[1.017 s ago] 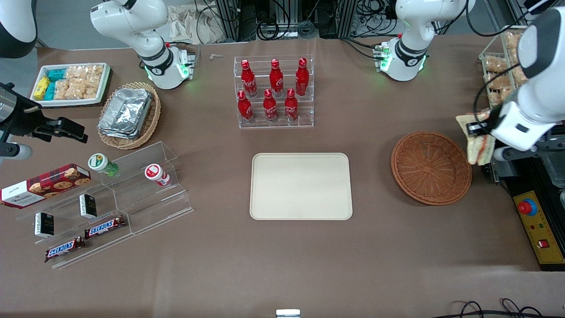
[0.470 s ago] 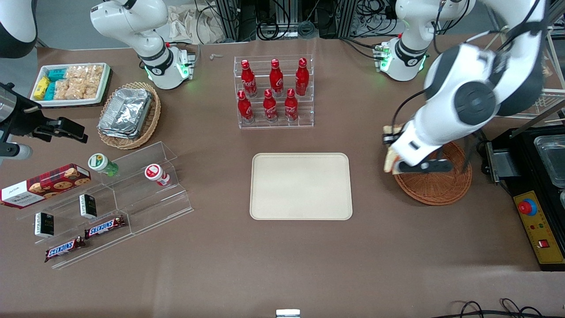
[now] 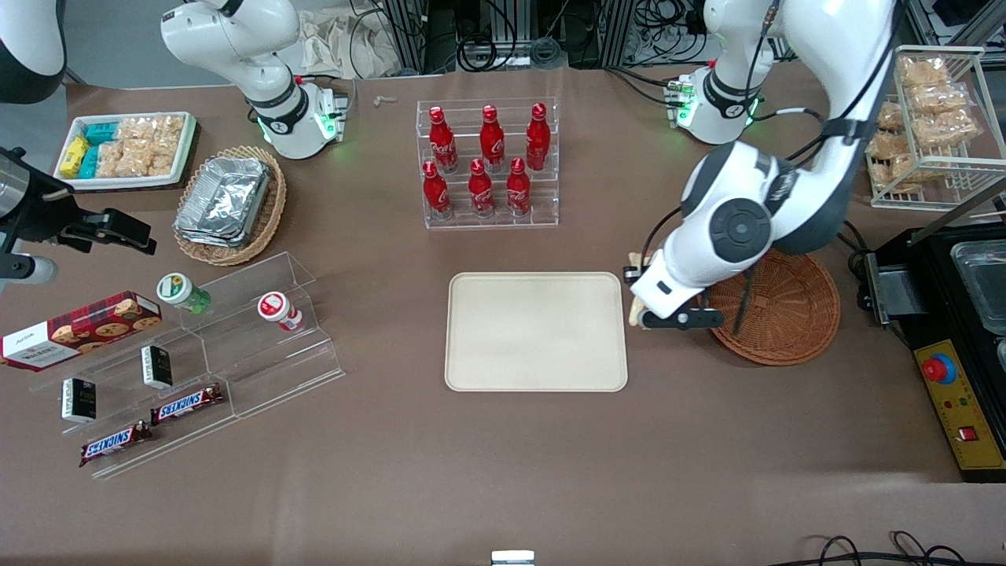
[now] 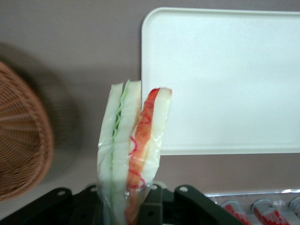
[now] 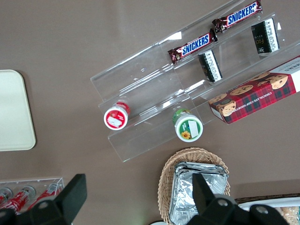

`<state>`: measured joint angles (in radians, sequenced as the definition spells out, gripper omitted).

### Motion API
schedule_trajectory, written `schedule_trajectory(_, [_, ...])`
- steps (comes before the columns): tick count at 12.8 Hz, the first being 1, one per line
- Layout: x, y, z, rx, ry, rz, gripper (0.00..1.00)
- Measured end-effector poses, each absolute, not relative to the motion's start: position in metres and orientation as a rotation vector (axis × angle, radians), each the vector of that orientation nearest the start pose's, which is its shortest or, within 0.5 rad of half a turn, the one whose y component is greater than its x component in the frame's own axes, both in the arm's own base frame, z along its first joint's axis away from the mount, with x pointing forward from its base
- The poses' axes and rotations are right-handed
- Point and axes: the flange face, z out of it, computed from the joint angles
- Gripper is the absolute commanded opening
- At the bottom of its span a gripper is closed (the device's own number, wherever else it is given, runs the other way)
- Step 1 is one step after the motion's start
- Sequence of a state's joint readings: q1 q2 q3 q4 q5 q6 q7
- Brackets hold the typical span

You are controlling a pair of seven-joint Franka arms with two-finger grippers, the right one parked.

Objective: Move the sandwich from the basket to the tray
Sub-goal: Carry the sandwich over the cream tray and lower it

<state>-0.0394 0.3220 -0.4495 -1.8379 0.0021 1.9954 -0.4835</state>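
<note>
- Carrying the sandwich [image 4: 133, 154] is the step in hand as I judge it: the gripper [image 4: 136, 208] has its jaws closed on one end of the wrapped wedge, which sticks out from them with the green and red filling edge facing the wrist camera.
- Reading the front view, I place the gripper [image 3: 640, 303] in the air over bare table, between the basket [image 3: 786, 314] and the tray [image 3: 537, 331], just beside the tray's short edge on the working arm's end.
- The sandwich [image 3: 635, 308] barely peeks out there, so I trust the wrist view for the grip.
- The basket [image 4: 21, 140] looks empty, so what remains, by my reckoning, is travel and release.
- To do it well I would carry on until the wedge hangs over the tray's [image 4: 225, 79] plain middle, not its rim, then lower before letting go.
- Dropping from height could let the wedge tumble or slide in its slick wrap; easing down until it nearly touches seems safer.
- Farther off, the bottle rack [image 3: 489, 163] stands well apart from my path, so I expect no trouble from it.
</note>
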Motion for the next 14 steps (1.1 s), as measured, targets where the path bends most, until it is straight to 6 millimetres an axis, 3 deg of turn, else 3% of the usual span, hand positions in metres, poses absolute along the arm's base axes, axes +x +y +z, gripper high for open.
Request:
schedule_trajectory(2, [0.547, -0.283, 0.327, -3.171, -0.043, 0.243, 0.0])
schedule_trajectory(6, [0.54, -0.324, 0.259, -3.114, -0.085, 0.139, 0.0])
schedule_trajectory(9, [0.554, -0.327, 0.237, -3.112, -0.09, 0.136, 0.0])
schedule_trajectory(12, [0.562, -0.331, 0.225, -3.113, -0.076, 0.138, 0.2])
schedule_trajectory(14, [0.558, -0.338, 0.22, -3.112, -0.058, 0.15, 0.54])
